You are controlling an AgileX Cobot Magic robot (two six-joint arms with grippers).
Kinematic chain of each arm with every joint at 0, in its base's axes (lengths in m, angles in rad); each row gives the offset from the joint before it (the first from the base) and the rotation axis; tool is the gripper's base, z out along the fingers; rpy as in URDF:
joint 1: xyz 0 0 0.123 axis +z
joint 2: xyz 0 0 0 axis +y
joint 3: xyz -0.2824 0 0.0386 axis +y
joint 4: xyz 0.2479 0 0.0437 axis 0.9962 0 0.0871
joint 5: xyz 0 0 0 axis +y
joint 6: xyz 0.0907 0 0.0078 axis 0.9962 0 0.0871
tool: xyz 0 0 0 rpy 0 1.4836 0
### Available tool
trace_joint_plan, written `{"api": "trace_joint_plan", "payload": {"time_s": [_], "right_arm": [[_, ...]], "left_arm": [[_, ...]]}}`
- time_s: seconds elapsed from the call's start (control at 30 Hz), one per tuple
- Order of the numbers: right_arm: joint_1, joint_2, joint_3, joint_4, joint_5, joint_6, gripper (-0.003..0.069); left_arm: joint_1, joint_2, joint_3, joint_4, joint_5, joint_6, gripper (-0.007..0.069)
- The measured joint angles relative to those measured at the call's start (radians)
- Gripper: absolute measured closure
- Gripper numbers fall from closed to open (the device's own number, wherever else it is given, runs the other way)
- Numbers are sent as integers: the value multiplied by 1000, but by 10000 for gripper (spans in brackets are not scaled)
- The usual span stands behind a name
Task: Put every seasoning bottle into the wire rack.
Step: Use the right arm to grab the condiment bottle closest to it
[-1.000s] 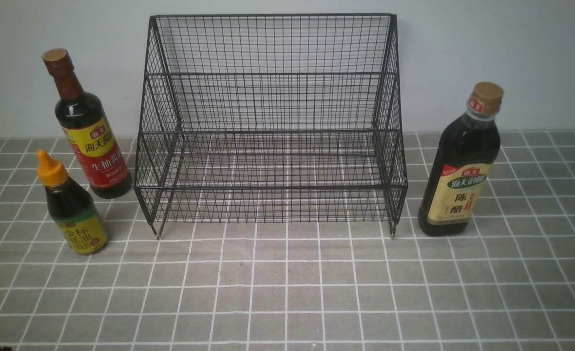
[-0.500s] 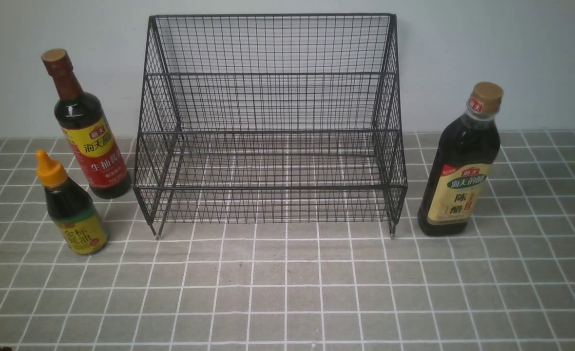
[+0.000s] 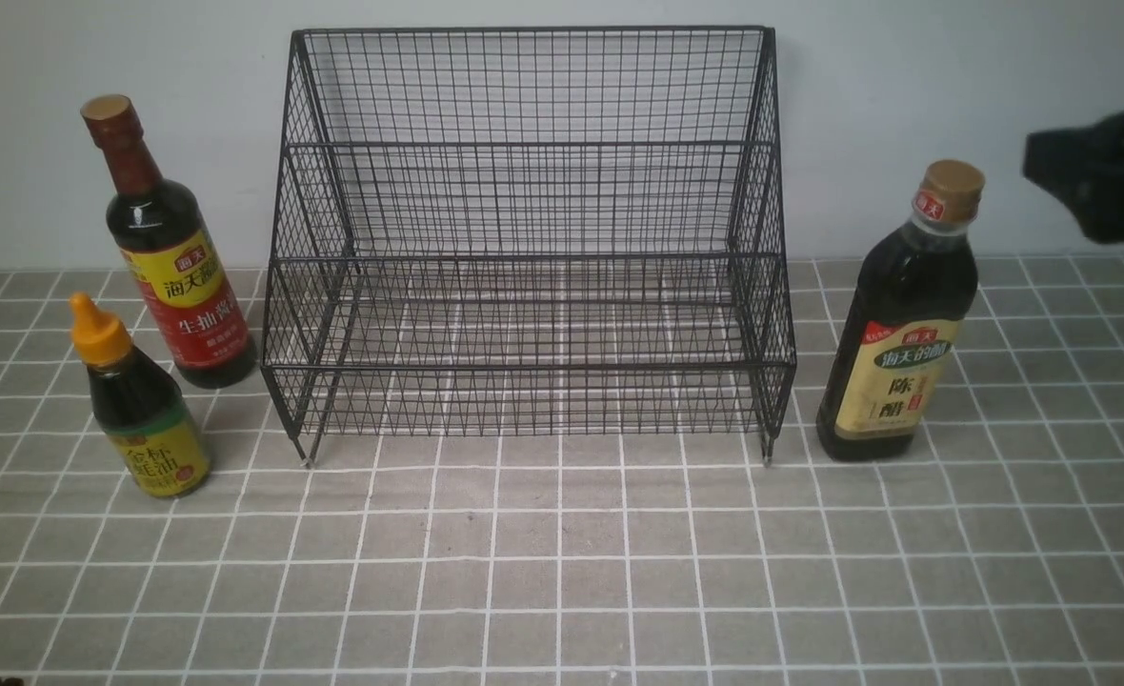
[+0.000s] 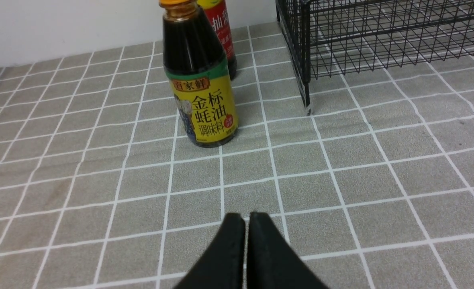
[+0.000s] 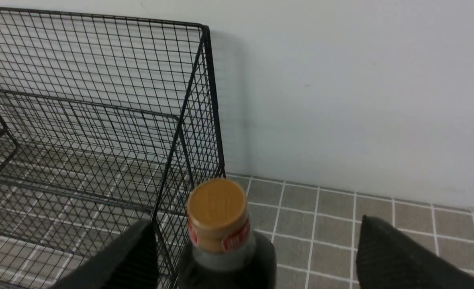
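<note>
Black wire-mesh rack [image 3: 529,229] boxy; R claw [image 5: 256,221] spread wide near tan-capped btl [image 5: 217,204]; L claw [image 4: 245,224] clenched.

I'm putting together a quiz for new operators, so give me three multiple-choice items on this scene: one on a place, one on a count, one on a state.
1. Where is the beige-label bottle relative to the wire rack?
A) inside its lower tier
B) on the table, to its right
C) on its upper tier

2. How many bottles sit inside the wire rack?
A) none
B) one
C) three

3. How is the left tool?
A) shut, holding nothing
B) open around a bottle
C) shut on a cap

Answers:
1 B: it stands upright on the tiles outside the wire rack's right side.
2 A: both tiers hold nothing.
3 A: in the left wrist view its fingers meet with nothing between them.
</note>
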Motion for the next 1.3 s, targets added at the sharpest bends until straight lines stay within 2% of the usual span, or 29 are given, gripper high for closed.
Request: {"api": "trace_joint_plan", "payload": {"time_s": [0.1, 0.3, 0.4, 0.63, 0.77, 0.8, 0.83, 0.87, 1.17, 1.3], "right_arm": [[34, 58, -31, 55, -28, -70, 40], [113, 125, -42, 85, -140, -170, 40], [114, 187, -42, 95, -217, -183, 40], [114, 308, -42, 111, -234, -187, 46], [114, 353, -45, 126, -254, -188, 148], [114, 358, -47, 131, -262, -189, 262], [114, 359, -47, 135, -262, -186, 276], [114, 359, -48, 143, -261, -181, 326], [119, 264, -74, 102, -176, -188, 348], [120, 177, -179, 143, -115, -188, 348]], "left_arm": [[0, 0, 0, 0, 0, 0, 631], [0, 0, 0, 0, 0, 0, 631], [0, 0, 0, 0, 0, 0, 631], [0, 0, 0, 0, 0, 0, 631], [0, 0, 0, 0, 0, 0, 631], [0, 0, 0, 0, 0, 0, 631], [0, 0, 0, 0, 0, 0, 631], [0, 0, 0, 0, 0, 0, 631], [0, 0, 0, 0, 0, 0, 631], [0, 0, 0, 0, 0, 0, 631]]}}
